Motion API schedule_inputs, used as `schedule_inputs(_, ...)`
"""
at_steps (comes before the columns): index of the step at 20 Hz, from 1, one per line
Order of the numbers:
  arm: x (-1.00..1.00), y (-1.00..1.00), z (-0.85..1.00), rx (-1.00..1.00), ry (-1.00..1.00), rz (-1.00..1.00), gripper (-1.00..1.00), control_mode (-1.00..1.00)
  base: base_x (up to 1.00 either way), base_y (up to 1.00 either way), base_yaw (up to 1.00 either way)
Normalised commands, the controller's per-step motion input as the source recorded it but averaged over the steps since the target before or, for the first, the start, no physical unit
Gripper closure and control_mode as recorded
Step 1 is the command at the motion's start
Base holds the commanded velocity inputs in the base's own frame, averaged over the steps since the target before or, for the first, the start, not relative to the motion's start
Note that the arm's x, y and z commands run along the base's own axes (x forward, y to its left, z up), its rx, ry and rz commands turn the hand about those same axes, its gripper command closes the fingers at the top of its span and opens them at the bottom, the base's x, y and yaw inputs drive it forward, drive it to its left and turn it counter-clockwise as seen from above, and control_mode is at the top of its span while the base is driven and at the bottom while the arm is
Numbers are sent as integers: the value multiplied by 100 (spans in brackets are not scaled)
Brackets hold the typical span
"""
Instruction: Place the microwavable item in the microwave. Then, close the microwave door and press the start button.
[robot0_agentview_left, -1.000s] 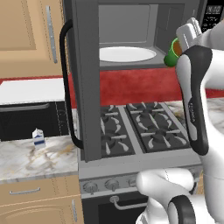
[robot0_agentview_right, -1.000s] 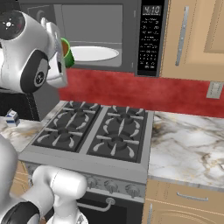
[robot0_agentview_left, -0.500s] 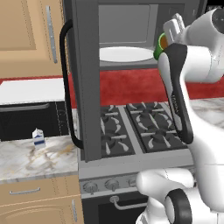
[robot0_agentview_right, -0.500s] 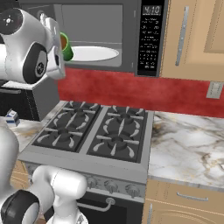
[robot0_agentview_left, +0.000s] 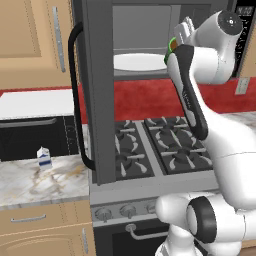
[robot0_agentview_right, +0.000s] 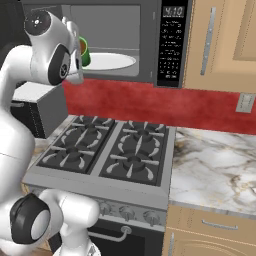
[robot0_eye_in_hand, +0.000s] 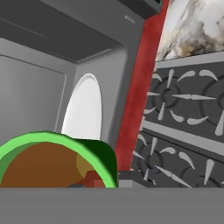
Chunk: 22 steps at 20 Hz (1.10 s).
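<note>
One hazard I note: the tool (robot0_eye_in_hand: 83, 186), clamped on the cup (robot0_eye_in_hand: 57, 159), could clip the microwave (robot0_agentview_right: 115, 30) mouth and slop liquid.

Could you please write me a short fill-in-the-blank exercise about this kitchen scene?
1. The liquid in the green cup is ____ in colour.
2. The microwave door stands ____.
3. The round turntable plate inside the microwave is ____ in colour.
4. The milk carton stands on the marble counter in front of the black ____.

Missing words: brown; open; white; oven
</note>
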Motion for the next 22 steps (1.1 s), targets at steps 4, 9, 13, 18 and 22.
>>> schedule_inputs(4, 62, 0, -15, 4, 3, 4, 100, -100, 0, 0, 0)
schedule_inputs(9, 51, 0, -2, 5, 2, 2, 100, -100, 0, 0, 0)
schedule_inputs(13, 44, 1, 0, 2, 2, 3, 100, -100, 0, 0, 0)
schedule_inputs(18, 45, 3, 0, 1, 3, 4, 100, -100, 0, 0, 0)
schedule_inputs(22, 42, 10, -3, 0, 8, 3, 100, -100, 0, 0, 0)
